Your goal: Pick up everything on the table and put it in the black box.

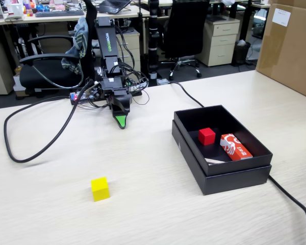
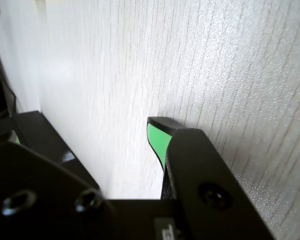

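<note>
The yellow cube (image 1: 100,189) sits on the beige table (image 1: 158,204) at the front left, far from everything else. The black box (image 1: 234,181) stands in its lid at the right. My gripper (image 1: 121,121) points down at the table near the arm's base, well behind the cube and left of the box. In the wrist view the gripper (image 2: 85,134) shows a green-padded finger (image 2: 158,136) at the right and the other jaw at the left edge, with bare table between them. It is open and empty. The cube is not in the wrist view.
A red cube (image 1: 206,136) and a red-and-white packet (image 1: 235,146) lie inside the box. A black cable (image 1: 38,148) loops over the table's left. Another cable (image 1: 290,196) runs past the box at the right. A brown carton (image 1: 290,46) stands at the far right.
</note>
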